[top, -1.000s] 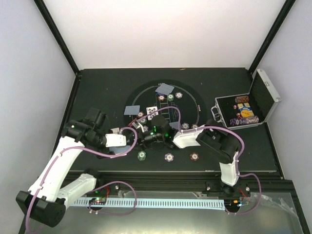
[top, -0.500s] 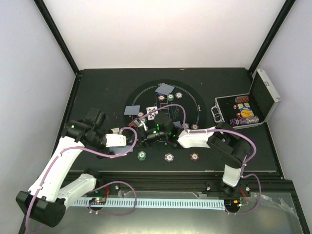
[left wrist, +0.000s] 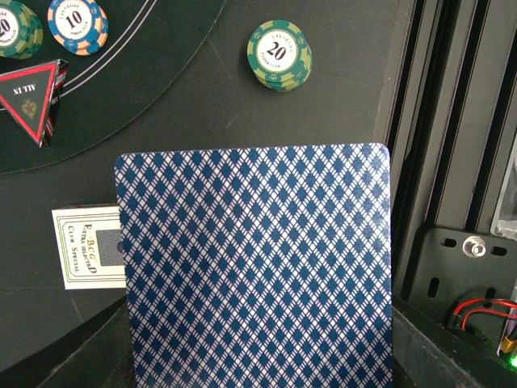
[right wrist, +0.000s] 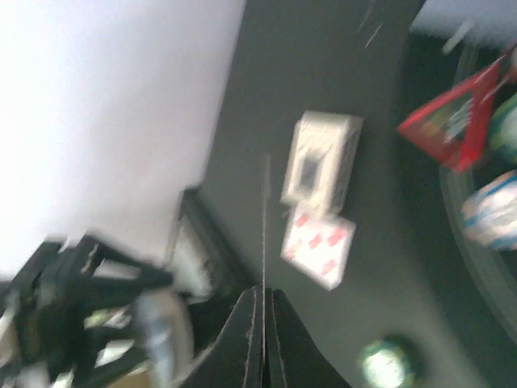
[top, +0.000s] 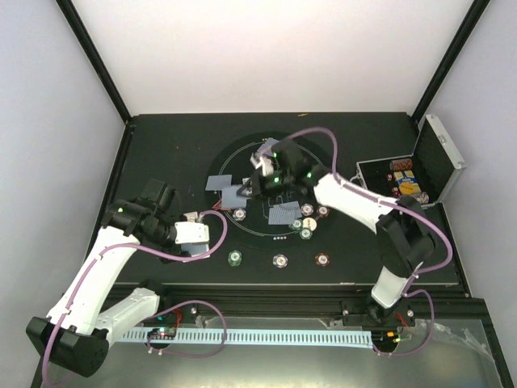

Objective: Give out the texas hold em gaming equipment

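Note:
My left gripper hovers left of the black mat, shut on blue diamond-backed playing cards that fill the left wrist view and hide its fingers. Over the left part of the mat, my right gripper is shut on a single card, seen edge on as a thin line. More cards lie on the mat. Striped chips sit along the mat's near rim. A green chip stack and the red triangle marker show below the left wrist.
The open silver case with chips inside stands at the right. A card box and a face-up red-pipped card lie left of the mat. The table's raised front rail runs along the near edge.
My right arm swung from beside the left gripper to the left part of the mat, closing its jaws on one card. The left arm stayed still.

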### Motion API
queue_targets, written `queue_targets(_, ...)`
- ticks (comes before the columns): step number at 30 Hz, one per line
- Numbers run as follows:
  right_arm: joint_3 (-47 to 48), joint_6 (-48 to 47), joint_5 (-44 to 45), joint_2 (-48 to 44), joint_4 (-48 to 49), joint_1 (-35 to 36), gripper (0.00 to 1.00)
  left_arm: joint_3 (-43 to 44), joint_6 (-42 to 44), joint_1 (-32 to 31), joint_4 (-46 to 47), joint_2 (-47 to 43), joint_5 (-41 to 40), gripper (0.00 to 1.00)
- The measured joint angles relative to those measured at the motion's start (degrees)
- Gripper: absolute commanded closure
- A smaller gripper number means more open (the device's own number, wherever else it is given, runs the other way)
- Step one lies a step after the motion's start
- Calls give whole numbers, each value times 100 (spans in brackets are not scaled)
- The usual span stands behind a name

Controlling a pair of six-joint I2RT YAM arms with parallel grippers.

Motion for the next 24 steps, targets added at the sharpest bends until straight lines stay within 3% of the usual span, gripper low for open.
queue_targets(3,1340,-1320,1403,245,-1714,-306,99,0,-2,0,0,0,2,99)
queue_targets(6,2083,-2422,3042,555,-2492,-315,99,0,-4,0,2,0,2,99)
queue_targets(9,2138,-3532,4754,802,-2710,-210,99,0,-7,0,2,-2,2,98)
queue_targets(12,1805,-4721,6067,975,-2396,-81,99,0,-4,0,2,-4,2,99)
queue_targets(16,1099,-6266,7088,1047,-1287,153,99,0,-7,0,2,-4,2,98)
queue_targets(21,765,-7785,7659,1351,20,407,99,0,-7,0,2,-4,2,98)
queue_targets(24,780,-8242,7698,1598,466,452,99,0,-7,0,2,-4,2,99)
